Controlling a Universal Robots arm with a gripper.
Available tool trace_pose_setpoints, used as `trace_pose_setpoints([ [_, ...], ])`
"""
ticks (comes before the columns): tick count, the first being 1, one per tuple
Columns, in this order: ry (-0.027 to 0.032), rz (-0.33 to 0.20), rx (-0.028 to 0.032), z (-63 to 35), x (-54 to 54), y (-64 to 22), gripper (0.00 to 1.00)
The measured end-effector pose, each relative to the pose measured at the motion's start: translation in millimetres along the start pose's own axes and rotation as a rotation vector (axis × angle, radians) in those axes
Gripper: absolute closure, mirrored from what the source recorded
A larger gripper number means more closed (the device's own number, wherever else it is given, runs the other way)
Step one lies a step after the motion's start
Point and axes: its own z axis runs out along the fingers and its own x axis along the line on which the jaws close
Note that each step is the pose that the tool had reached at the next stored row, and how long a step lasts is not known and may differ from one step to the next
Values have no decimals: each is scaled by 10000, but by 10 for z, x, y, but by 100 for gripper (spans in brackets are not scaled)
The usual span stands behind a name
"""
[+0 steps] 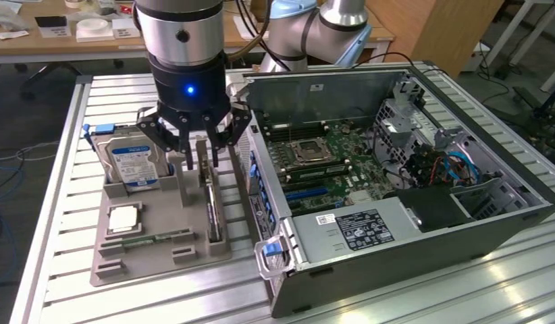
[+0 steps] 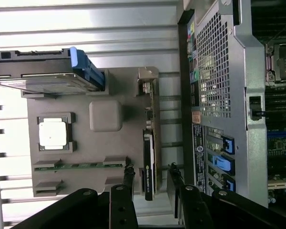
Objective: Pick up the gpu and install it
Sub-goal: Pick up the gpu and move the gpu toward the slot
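Note:
The gpu point(image 1: 210, 202) stands on edge in a slot of the grey holder tray point(image 1: 161, 255), a thin dark card with its silver bracket end toward the back. My gripper point(image 1: 210, 162) hangs just over its rear half, open, with one finger on each side of the card and not touching it. In the wrist view the gpu point(image 2: 149, 162) runs between my two fingertips point(image 2: 128, 172), its black face with a green logo showing and its metal bracket point(image 2: 148, 86) at the far end. The open computer case point(image 1: 493, 223) lies beside the tray, its motherboard point(image 1: 327, 158) exposed.
On the tray a silver hard drive point(image 1: 134, 162) with a blue-white label stands upright, a square processor point(image 1: 123, 217) lies flat, and a narrow green memory stick point(image 1: 150, 237) lies in front. The case's rear wall point(image 2: 219, 71) rises close beside the gpu. A second arm point(image 1: 304, 27) stands behind.

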Motion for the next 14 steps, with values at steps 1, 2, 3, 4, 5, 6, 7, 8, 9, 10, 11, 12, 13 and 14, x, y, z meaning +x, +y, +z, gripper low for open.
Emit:
trace_pose_setpoints([
  [1,1,0,1,0,0,0,58],
  [2,1,0,1,1,0,0,58],
  [3,-1,0,-1,3,0,0,58],
  [4,-1,0,-2,3,0,0,58],
  [5,-1,0,-2,3,0,0,58],
  [6,-1,0,-1,3,0,0,58],
  [7,-2,1,-2,4,-1,0,58],
  [8,-2,0,-4,6,-4,0,58],
  [9,5,-1,-3,5,-12,0,58],
  [10,13,0,-1,5,-18,1,58],
  [11,16,1,-1,5,-21,1,58],
  [12,18,2,-1,5,-21,1,58],
  [13,19,3,0,5,-21,1,58],
  [14,27,1,1,5,-27,2,58],
])
